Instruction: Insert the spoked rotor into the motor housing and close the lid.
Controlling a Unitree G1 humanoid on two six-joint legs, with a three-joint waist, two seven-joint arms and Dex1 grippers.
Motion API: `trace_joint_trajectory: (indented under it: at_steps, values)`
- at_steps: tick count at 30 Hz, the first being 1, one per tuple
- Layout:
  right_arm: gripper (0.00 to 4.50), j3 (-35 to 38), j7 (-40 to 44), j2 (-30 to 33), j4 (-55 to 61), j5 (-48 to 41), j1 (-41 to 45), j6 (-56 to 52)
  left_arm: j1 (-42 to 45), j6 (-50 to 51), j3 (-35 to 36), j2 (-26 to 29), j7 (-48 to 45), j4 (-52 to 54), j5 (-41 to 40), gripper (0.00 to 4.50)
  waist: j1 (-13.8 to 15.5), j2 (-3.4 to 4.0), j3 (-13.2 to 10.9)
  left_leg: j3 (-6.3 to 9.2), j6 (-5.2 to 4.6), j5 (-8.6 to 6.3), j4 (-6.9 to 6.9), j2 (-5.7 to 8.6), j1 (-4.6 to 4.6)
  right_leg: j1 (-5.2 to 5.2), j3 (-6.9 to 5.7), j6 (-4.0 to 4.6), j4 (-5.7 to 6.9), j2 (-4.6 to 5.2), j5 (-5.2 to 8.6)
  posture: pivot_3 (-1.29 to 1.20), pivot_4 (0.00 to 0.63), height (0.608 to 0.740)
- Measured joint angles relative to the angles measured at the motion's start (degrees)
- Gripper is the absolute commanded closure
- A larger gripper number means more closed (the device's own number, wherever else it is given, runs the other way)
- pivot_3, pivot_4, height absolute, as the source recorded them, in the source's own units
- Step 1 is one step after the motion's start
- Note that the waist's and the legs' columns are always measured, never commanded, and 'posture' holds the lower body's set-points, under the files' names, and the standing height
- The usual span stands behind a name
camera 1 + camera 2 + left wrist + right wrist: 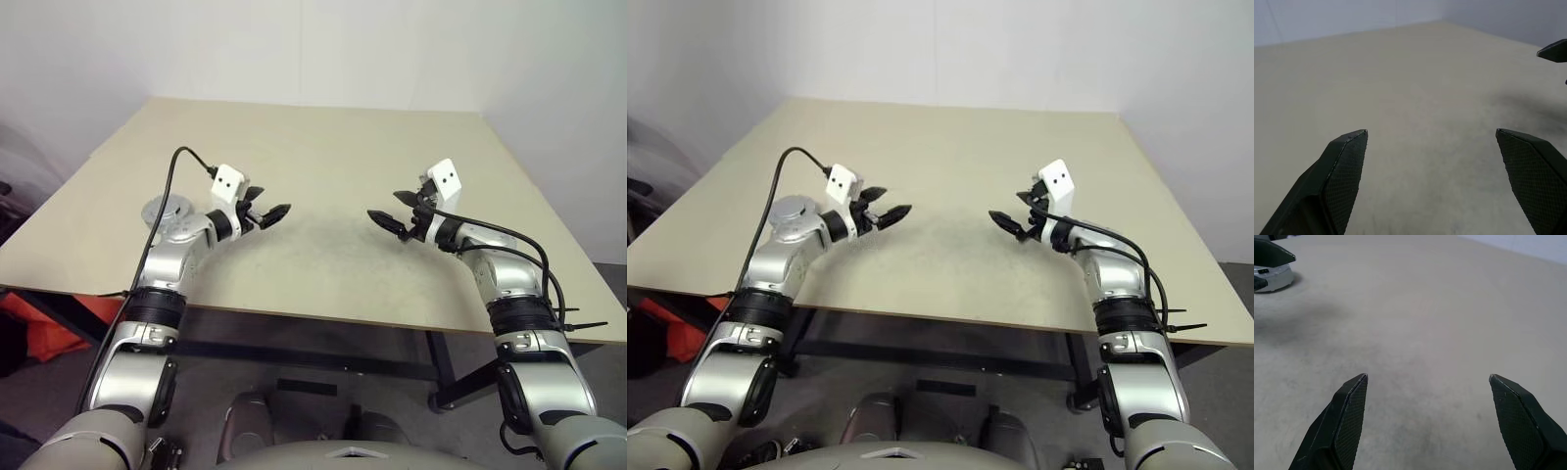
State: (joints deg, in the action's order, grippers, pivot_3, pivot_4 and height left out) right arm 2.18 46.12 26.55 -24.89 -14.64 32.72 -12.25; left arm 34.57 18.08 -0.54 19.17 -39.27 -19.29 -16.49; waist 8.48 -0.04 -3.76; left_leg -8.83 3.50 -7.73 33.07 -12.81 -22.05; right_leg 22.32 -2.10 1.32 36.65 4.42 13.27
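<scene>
— What's there?
— A mostly bare tan table [323, 127]. Over its near middle, the left claw [273, 200] and right claw [383, 205] face each other, both with fingers apart and holding nothing.
— And the parts?
— A pale disc [160, 209] lies at the near left, behind the left arm. I can't tell which part it is.

Beige table [323, 147]: bare top from the near edge to the far edge and out to both sides, but for a round piece at the left.

Left gripper [263, 210] and right gripper [392, 213]: both held over the middle of the table, tips facing each other across a wide bare gap; each stands with fingers spread, nothing between them.

Round silver-grey piece [1271, 276]: lies on the tabletop beside the left arm.

White walls [392, 49]: close behind the far edge and along the right side.
</scene>
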Motion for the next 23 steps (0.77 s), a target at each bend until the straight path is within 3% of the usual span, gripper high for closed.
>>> trace_joint_trajectory:
  at_steps: [15, 23]
  values:
    - [0.00, 0.1, -1.2, 0.7, -3.1, 1.2, 0.2, 3.4, -3.4, 0.2, 0.0, -3.2, 2.8, 2.3, 1.0, 0.04, 0.0, 0.01, 0.0, 0.00, -0.02, 0.00, 0.00, 0.01, 0.00, 0.00, 0.01, 0.00, -0.02, 0.00, 0.00, 0.00, 0.000, 0.740]
    - [0.00, 3.1, -3.1, 0.4, -3.1, 0.1, 0.9, 2.8, 1.3, -0.1, 0.0, -2.9, 2.7, -1.0, 2.2, 0.04, -0.1, 0.01, 0.0, -0.01, -0.02, -0.01, 0.00, 0.03, 0.00, 0.02, 0.05, -0.01, -0.02, 0.00, 0.00, 0.00, 0.000, 0.740]
